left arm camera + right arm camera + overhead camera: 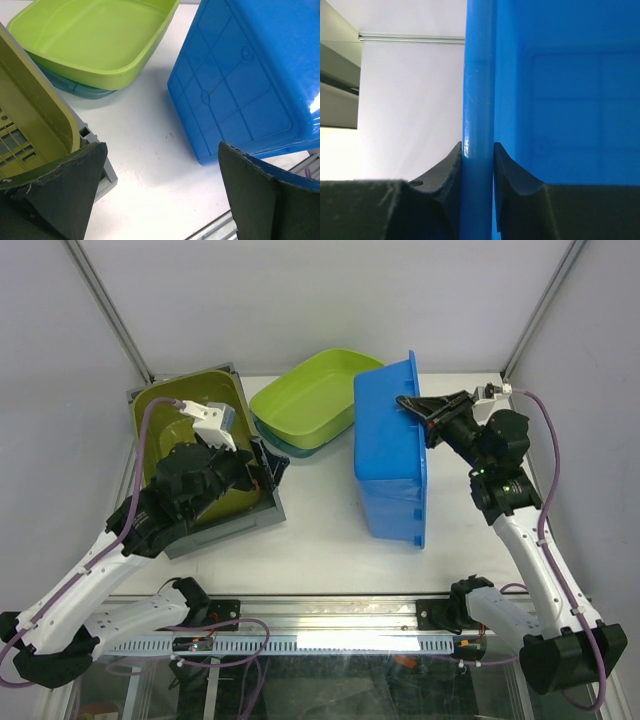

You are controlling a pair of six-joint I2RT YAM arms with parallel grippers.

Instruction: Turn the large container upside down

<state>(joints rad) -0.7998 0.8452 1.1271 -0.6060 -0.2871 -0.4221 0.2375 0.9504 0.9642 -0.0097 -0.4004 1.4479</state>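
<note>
Overhead, the blue container (385, 455) lies tipped on its side a little right of the desk's middle; left wrist view: left gripper (161, 147) spread apart beside an olive bin (30, 120); right wrist view: right gripper (477, 150) clamped on the container's rim.

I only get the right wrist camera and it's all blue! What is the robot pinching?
Observer: The rim of a big blue container, tipped up on its side on the table. The right gripper is shut on it.
Operator: Is the other arm helping?
Observer: No. The left gripper is open, apart from the container, above an olive bin.
Operator: Anything else there?
Observer: A lime-green tub nested in a teal tub, between the bin and the container.
</note>
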